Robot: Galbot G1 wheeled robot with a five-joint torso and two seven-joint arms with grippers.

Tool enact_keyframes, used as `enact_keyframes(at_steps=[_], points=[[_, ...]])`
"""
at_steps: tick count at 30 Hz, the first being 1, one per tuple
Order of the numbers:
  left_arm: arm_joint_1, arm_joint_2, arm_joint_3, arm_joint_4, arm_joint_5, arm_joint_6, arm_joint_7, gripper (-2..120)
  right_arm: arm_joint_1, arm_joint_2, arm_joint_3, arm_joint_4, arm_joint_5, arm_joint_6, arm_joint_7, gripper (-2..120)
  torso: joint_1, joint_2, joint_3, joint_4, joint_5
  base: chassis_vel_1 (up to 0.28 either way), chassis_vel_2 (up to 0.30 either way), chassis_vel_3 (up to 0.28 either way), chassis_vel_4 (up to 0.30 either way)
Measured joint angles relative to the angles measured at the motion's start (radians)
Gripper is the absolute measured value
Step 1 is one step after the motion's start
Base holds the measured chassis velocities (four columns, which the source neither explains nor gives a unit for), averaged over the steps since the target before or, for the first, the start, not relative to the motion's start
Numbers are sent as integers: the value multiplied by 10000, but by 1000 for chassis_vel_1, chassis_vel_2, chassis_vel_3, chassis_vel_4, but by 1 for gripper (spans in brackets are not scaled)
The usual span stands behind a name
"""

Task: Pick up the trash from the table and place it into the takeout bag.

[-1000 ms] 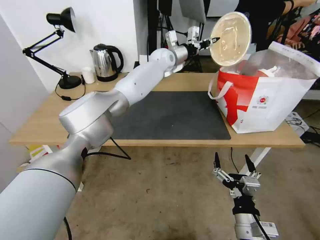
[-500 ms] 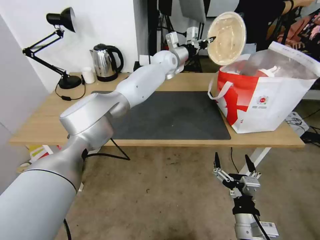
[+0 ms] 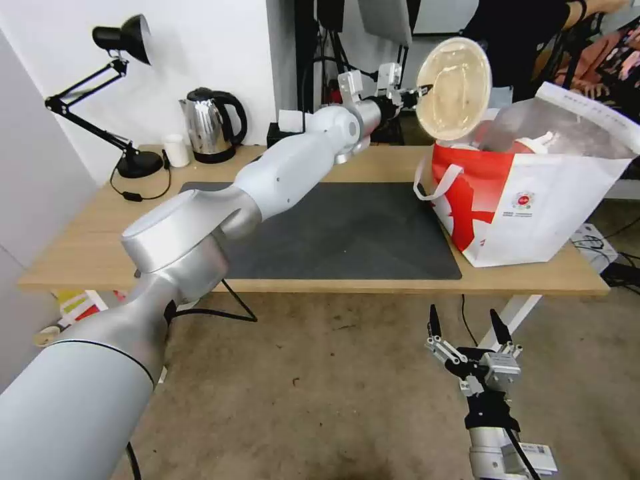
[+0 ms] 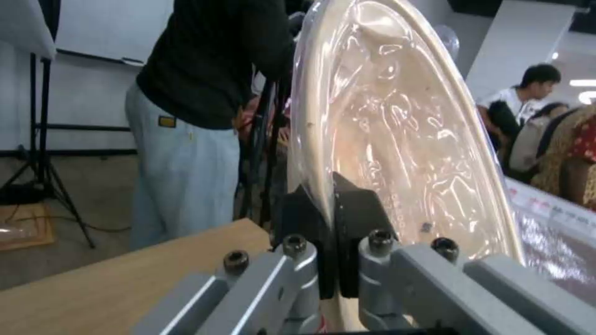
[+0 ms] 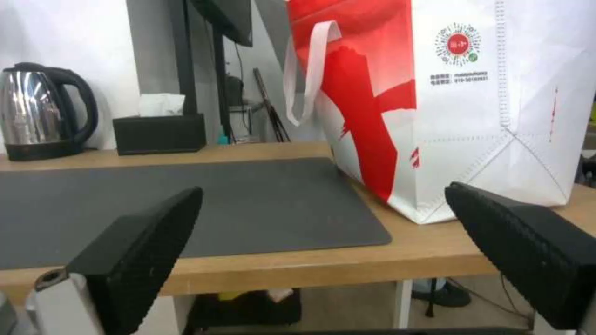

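head view: left pincer (image 3: pixel 421 91) raised past the far edge of the worktop (image 3: pixel 87 240), pinching the rim of the beige paper bowl (image 3: pixel 455 87); bowl held on edge, hollow side facing the camera, just above the open mouth of the takeout bag (image 3: pixel 533 207); bag stands at the worktop's right end, foil lining showing, a red cup with white lid (image 3: pixel 533 145) already inside; rest of its contents hidden; dark mat (image 3: pixel 340 233) bare; right pincer (image 3: pixel 465 325) parked low over the floor, fingers spread.

left wrist view: black fingertips (image 4: pixel 357 209) pressed together on the bowl's thin rim (image 4: pixel 310 153); bowl lined with crinkled clear film; judged light, flexible, easily creased, slippery at the film; the rim is the sensible hold.

right wrist view: right pincer pads (image 5: pixel 143 246) wide apart, holding nothing; bag's red panel (image 5: pixel 366 93) and strap handle (image 5: pixel 307 70) near; kettle (image 5: pixel 37 111) and black tissue box (image 5: pixel 158 132) along the worktop's far edge.
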Motion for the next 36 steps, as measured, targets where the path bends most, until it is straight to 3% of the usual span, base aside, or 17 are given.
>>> enact_keyframes(at_steps=[13, 23, 36], points=[[-92, 1, 939, -134, 714, 624, -312, 0, 0, -1, 0, 0, 0, 0, 0, 100, 0, 0, 0, 0, 0, 0, 0, 0, 0], [-337, 3, 1650, -231, 1236, 1363, -11, 0, 0, 0, 0, 0, 0, 0, 0, 100, 0, 0, 0, -1, 0, 0, 0, 0, 0], [-471, 7, 1950, -79, 1423, 1059, 519, 0, 0, 0, 0, 0, 0, 0, 0, 100, 0, 0, 0, 0, 0, 0, 0, 0, 0]])
